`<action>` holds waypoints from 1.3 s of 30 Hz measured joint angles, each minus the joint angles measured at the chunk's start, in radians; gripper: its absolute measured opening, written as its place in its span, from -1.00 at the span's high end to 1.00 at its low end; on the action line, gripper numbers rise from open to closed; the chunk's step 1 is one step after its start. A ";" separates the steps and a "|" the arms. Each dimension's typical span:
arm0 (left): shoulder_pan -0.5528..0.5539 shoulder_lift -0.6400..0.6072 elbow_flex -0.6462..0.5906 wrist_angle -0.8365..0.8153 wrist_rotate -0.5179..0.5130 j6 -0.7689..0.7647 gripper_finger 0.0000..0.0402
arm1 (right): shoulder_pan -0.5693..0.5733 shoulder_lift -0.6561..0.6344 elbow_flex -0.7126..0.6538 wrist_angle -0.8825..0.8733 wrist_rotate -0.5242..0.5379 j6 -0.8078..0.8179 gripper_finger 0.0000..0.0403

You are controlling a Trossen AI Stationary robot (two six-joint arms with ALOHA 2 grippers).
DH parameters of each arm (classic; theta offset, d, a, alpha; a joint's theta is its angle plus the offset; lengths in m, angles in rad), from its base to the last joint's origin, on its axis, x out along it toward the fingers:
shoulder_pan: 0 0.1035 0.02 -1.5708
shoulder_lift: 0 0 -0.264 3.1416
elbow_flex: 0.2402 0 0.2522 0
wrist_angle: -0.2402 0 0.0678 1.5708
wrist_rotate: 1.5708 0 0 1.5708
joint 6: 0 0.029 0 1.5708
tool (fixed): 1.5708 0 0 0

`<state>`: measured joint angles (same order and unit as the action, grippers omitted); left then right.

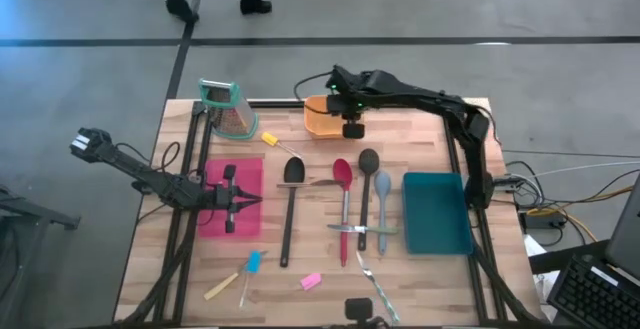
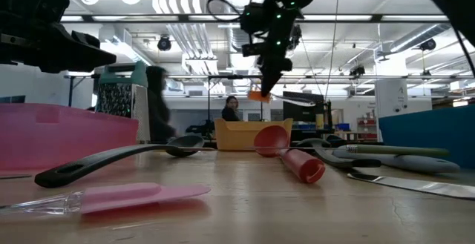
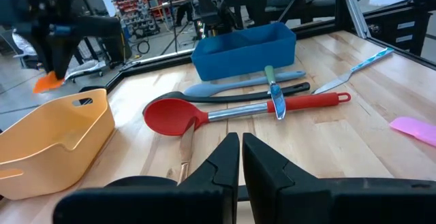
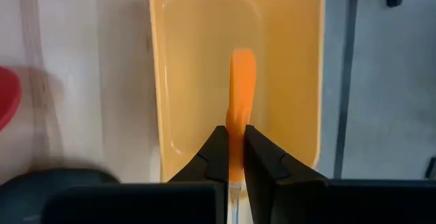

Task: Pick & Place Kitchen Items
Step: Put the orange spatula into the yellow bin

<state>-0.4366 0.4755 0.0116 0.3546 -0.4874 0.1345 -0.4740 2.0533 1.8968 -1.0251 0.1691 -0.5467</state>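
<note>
the orange-tipped tool (image 4: 241,91) hangs above the orange tub (image 4: 300,81), pinched between the right gripper's (image 4: 234,157) fingers. the left gripper (image 3: 240,157), fingers together and empty, waits over the pink tray (image 1: 252,184).

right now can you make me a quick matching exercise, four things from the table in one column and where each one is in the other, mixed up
Things:
1. orange-tipped tool
2. red spoon
3. left gripper
4. metal grater

Places:
a. over the pink tray
b. lying on the wood between the black spoon and the pale-blue spoon
c. standing at the table's far left corner
d. pinched in the right gripper above the orange tub

Pairs: 1-d, 2-b, 3-a, 4-c
</note>
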 joint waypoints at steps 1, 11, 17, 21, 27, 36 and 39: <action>0.000 0.000 0.000 0.000 0.000 0.000 0.88 | 0.007 0.027 0.033 -0.017 0.009 -0.004 0.94; 0.000 0.000 0.000 0.000 0.000 0.000 0.88 | 0.032 0.259 0.331 -0.157 0.016 -0.027 0.94; 0.000 0.000 0.000 0.000 0.000 0.000 0.88 | 0.045 0.341 0.406 -0.199 0.018 -0.065 0.94; 0.000 0.000 0.000 0.000 0.000 0.000 0.88 | 0.052 0.353 0.406 -0.179 0.018 -0.112 0.94; 0.000 0.000 0.000 -0.001 0.000 0.000 0.88 | 0.050 0.353 0.403 -0.157 0.025 -0.115 0.94; 0.000 0.000 0.000 0.000 0.000 0.000 0.88 | 0.050 0.353 0.377 -0.075 0.006 -0.160 0.94; 0.000 0.000 0.000 -0.001 0.000 0.000 0.88 | 0.050 0.353 0.363 -0.052 0.005 -0.172 0.94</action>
<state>-0.4366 0.4755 0.0116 0.3539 -0.4876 0.1349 -0.4236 2.4065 2.2600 -1.0769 0.1737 -0.7188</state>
